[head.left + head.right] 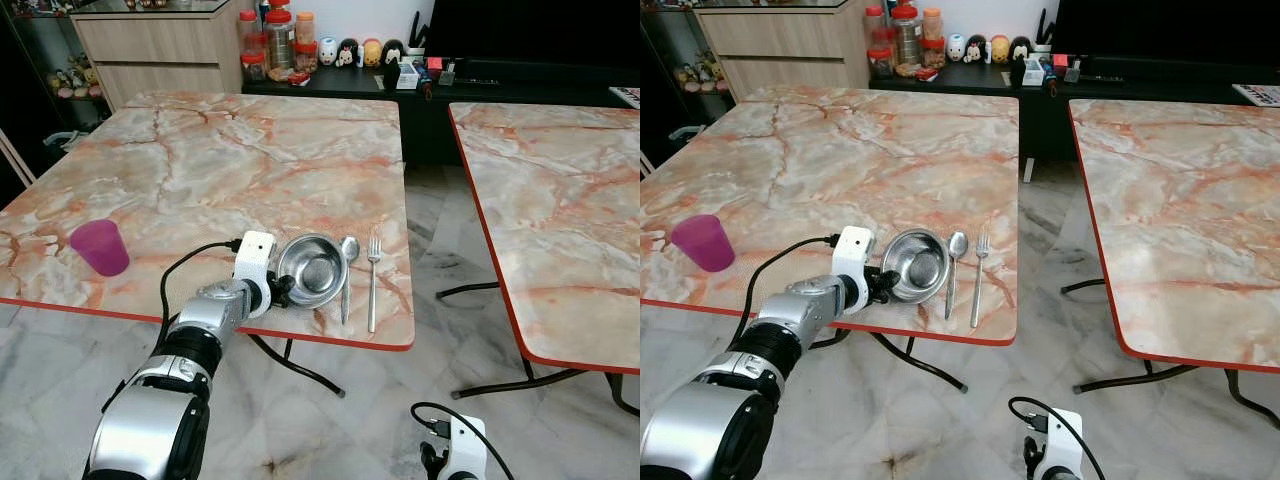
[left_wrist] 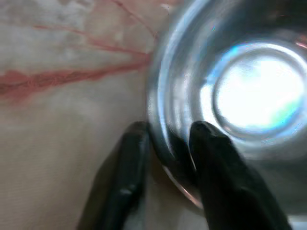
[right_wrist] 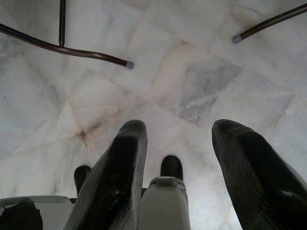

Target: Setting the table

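Observation:
A shiny steel bowl (image 1: 312, 266) sits near the front edge of the marble table (image 1: 220, 160). My left gripper (image 1: 280, 290) is partly open around the bowl's near-left rim; in the left wrist view one black finger is inside the bowl (image 2: 240, 96) and the other is outside it. Just right of the bowl lie a spoon (image 1: 348, 272) and a fork (image 1: 373, 280), side by side. A purple cup (image 1: 100, 246) stands at the table's front left. My right gripper (image 3: 180, 143) hangs low over the floor, open and holding nothing.
A second marble table (image 1: 560, 200) stands to the right across a floor gap. Behind are a wooden cabinet (image 1: 160, 45), jars (image 1: 280, 40) and figurines on a dark sideboard. Table legs (image 3: 67, 48) cross the marble floor below.

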Tool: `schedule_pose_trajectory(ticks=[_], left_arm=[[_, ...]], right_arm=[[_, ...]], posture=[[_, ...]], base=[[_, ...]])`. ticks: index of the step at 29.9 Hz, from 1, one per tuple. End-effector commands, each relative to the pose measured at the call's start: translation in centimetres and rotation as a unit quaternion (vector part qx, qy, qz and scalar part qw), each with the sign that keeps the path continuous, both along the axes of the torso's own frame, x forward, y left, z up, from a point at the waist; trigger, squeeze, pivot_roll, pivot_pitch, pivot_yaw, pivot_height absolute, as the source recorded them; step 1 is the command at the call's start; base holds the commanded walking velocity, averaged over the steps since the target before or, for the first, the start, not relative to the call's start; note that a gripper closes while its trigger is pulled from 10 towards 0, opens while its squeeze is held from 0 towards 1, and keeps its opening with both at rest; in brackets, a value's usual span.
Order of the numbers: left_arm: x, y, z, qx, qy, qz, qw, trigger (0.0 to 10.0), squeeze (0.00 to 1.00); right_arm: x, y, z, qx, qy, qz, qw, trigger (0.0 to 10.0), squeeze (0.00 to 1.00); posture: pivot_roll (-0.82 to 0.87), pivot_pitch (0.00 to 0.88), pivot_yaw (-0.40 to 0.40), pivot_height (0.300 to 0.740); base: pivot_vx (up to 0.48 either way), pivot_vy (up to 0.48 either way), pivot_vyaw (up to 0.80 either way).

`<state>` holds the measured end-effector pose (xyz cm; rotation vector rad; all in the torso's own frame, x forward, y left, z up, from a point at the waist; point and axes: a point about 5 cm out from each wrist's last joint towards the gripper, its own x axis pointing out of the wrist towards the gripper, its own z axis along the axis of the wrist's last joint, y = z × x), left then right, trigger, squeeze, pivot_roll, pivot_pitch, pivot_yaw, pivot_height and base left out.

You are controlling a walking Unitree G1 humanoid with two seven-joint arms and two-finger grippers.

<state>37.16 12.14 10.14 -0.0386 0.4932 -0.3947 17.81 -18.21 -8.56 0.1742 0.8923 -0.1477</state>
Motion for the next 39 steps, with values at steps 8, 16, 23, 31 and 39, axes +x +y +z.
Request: schedule_pose_trajectory(ticks=[8, 16, 23, 31, 39], left_arm=[[-0.4, 1.1, -0.4, -0.029, 0.008, 0.021, 0.999, 0.0, 0.0], [-0.3, 1.4, 0.1, -0.108, -0.015, 0.053, 0.993, 0.0, 0.0], [-0.6, 1.4, -0.1, -0.17, -0.022, 0.06, 0.983, 0.0, 0.0], [0.0, 3.5, 2.2, -0.261, -0.118, 0.131, 0.949, 0.3, 0.0], [-0.4, 7.1, 3.5, -0.291, -0.187, 0.197, 0.917, 10.0, 0.0]], right_arm=[[0.3, -0.1, 0.1, -0.001, -0.002, 0.001, 1.0, 10.0, 0.0], [0.3, -0.2, 0.2, -0.003, -0.001, 0.005, 1.0, 10.0, 0.0], [0.4, -0.3, 0.2, -0.005, -0.001, 0.009, 1.0, 10.0, 0.0], [0.7, -0.4, 0.4, -0.008, -0.005, 0.015, 1.0, 10.0, 0.0], [0.8, -0.2, 0.4, -0.008, -0.007, 0.016, 1.0, 10.0, 0.0]], posture=[[0.03, 0.0, 0.007, 0.725], [0.03, 0.0, 0.003, 0.725], [0.03, 0.0, -0.001, 0.725], [0.05, 0.0, -0.019, 0.725], [0.07, 0.0, -0.026, 0.725]], base=[[0.0, 0.0, 0.0], [0.0, 0.0, 0.0], [0.0, 0.0, 0.0], [0.0, 0.0, 0.0], [0.0, 0.0, 0.0]])
